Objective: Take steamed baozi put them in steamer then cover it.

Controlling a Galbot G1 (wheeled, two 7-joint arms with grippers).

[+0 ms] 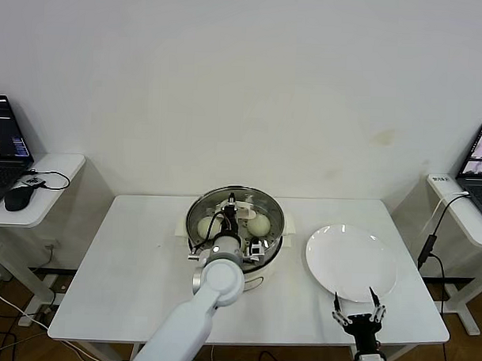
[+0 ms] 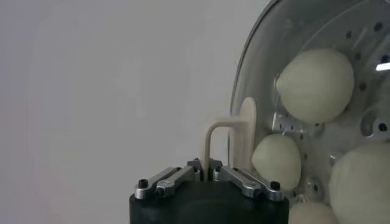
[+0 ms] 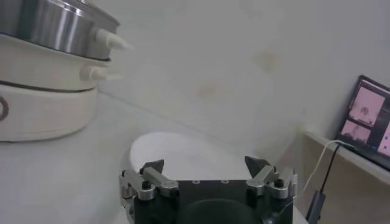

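Observation:
The steamer (image 1: pixel 263 264), a shiny steel pot on a cream base, stands mid-table; it also shows in the right wrist view (image 3: pixel 49 30). The cover (image 1: pixel 273 209), clear glass with a metal rim, lies over its mouth. Through the glass I see several white baozi (image 1: pixel 260 225) (image 2: pixel 317 85) on the perforated tray. My left gripper (image 1: pixel 238 220) (image 2: pixel 206 170) is over the pot's middle, shut on the cover's cream handle (image 2: pixel 234 137). My right gripper (image 1: pixel 360 311) (image 3: pixel 204 164) is open and empty near the table's front edge, just in front of the white plate (image 1: pixel 350 263).
The empty white plate (image 3: pixel 183 152) lies right of the steamer. Side tables with a laptop (image 1: pixel 4 152) at the left and another laptop (image 1: pixel 481 161) at the right flank the white table (image 1: pixel 127 271). A cable (image 1: pixel 429 242) hangs at the right.

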